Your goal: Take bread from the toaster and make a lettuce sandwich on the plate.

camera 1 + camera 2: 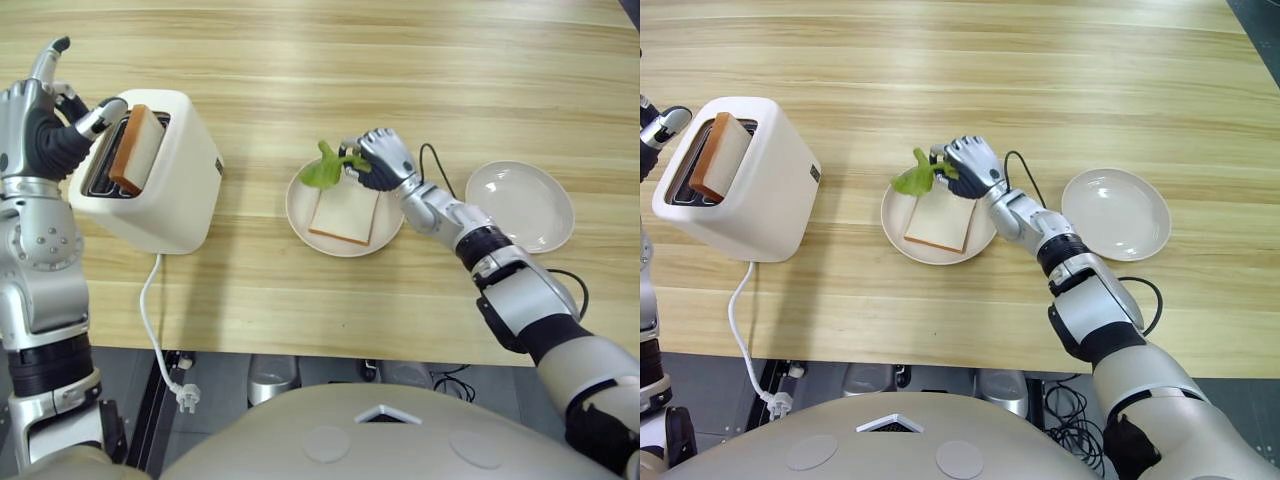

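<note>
Fingers (368, 150) of my right hand (390, 158), above the flat square bread slice (345, 215) on the round cream plate (298, 212), pinch a ruffled green lettuce leaf (322, 172) at its right end. Left, my open left hand (45, 125) hovers near the boxy cream toaster (175, 190), which holds a browned slice (138, 148).

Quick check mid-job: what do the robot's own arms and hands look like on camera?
The left hand and right hand are silver-grey segmented metal over black palms. The left arm and right arm are rounded silver-grey shells with black bands at the joints. A thin black cable loops beside the right wrist.
</note>
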Robot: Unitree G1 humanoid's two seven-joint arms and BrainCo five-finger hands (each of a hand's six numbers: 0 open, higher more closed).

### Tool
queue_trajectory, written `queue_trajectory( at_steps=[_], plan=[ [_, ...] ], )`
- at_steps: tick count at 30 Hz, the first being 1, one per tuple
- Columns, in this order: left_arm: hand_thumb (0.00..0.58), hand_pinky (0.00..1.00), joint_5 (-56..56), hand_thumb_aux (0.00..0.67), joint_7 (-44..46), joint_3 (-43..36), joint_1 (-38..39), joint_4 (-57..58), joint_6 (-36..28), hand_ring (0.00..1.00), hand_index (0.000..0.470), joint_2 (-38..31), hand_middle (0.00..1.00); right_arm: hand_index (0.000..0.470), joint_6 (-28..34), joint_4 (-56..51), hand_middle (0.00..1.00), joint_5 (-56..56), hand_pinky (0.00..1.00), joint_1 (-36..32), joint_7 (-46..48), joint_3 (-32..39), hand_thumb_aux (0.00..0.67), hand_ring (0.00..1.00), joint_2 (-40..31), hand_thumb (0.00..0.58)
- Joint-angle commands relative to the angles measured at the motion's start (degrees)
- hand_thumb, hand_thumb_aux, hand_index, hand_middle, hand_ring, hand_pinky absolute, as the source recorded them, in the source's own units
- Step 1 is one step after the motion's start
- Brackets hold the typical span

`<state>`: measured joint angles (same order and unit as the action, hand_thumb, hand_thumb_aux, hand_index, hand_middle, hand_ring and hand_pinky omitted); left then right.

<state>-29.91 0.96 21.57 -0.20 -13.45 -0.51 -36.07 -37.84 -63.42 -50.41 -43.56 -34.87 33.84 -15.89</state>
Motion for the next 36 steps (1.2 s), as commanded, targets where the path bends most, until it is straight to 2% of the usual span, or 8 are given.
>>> queue_trajectory(
  at_steps=[1,21,22,23,26,28,29,36],
  plan=[
    [0.000,0.00,0.0,0.000,-0.4,0.1,0.9,1.0,-0.8,0.00,0.000,0.1,0.00,0.460,-1.6,-0.7,1.00,-1.1,1.00,0.9,1.1,2.2,0.670,1.00,-2.0,0.580],
    [0.000,0.00,-5.5,0.000,-5.3,-0.7,0.8,2.5,-3.4,0.00,0.000,-1.6,0.00,0.460,-4.5,8.2,1.00,0.7,1.00,7.4,7.4,3.3,0.670,1.00,-4.8,0.580],
    [0.000,0.00,-5.6,0.000,-5.5,-0.9,0.6,2.7,-3.4,0.00,0.000,-1.5,0.00,0.375,-4.4,8.6,1.00,0.8,1.00,7.5,7.5,3.2,0.547,1.00,-4.7,0.560],
    [0.000,0.00,-5.7,0.000,-5.6,-1.2,0.5,3.0,-3.3,0.00,0.000,-1.5,0.00,0.002,-4.3,9.1,1.00,0.8,1.00,7.7,7.6,3.1,0.003,1.00,-4.7,0.005],
    [0.000,0.00,-6.3,0.000,-5.5,-1.9,0.5,3.3,-3.8,0.00,0.000,-1.4,0.00,0.000,-3.6,10.9,1.00,1.0,1.00,8.0,7.2,2.5,0.000,1.00,-5.0,0.000],
    [0.000,0.00,-6.9,0.000,-4.6,-2.5,1.4,3.2,-4.7,0.00,0.000,-1.6,0.00,0.000,-2.5,11.7,0.53,1.0,0.53,8.0,6.9,1.9,0.000,0.53,-5.5,0.000],
    [0.000,0.00,-7.0,0.000,-4.2,-2.6,1.9,3.0,-5.0,0.00,0.000,-1.6,0.00,0.000,-2.0,12.0,0.05,0.9,0.05,8.0,6.8,1.7,0.000,0.05,-5.9,0.000],
    [0.000,0.00,-7.6,0.000,-2.9,-0.5,4.6,1.4,-7.7,0.00,0.000,-2.5,0.00,0.000,0.8,11.2,0.00,1.1,0.00,7.6,6.2,-0.1,0.000,0.00,-9.0,0.000]
  ],
)
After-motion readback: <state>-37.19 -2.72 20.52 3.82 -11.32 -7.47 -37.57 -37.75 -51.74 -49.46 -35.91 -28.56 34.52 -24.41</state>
